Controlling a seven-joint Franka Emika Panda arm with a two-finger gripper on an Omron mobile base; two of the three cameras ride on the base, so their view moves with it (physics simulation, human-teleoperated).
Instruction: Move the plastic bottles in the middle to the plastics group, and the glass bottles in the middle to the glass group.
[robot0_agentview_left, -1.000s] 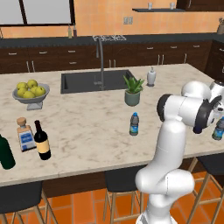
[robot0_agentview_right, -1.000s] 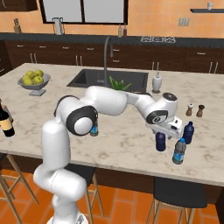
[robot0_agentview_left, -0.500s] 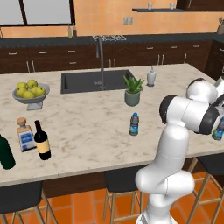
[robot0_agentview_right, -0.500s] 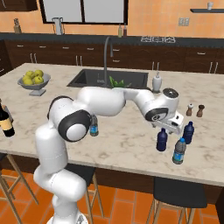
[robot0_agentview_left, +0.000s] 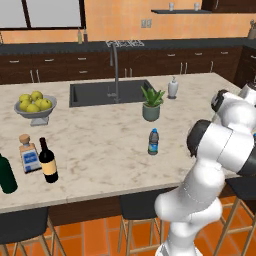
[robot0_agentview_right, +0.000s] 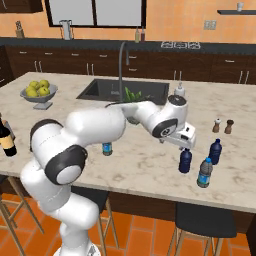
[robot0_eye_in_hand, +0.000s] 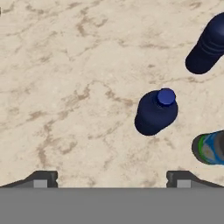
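Fingers (robot0_eye_in_hand: 42, 178) spread wide, holding nothing, above the dark blue bottle (robot0_eye_in_hand: 155, 113) you've got standing. Next clear bottle (robot0_agentview_left: 153, 141): light, slick plastic, so grab mid-body.

No lettering can be read: the labels on the wine bottle (robot0_agentview_left: 48, 161) and square bottle (robot0_agentview_left: 29, 154) are too small.

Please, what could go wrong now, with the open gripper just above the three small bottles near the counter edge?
1. The open gripper hangs close over the small dark blue plastic bottle; a sideways pull-away might tip it.
2. That bottle, a second dark blue bottle and the clear bottle with blue cap and label stand close together, so one falling could topple the others.
3. The clear bottle stands near the marble counter's front edge and could roll off.
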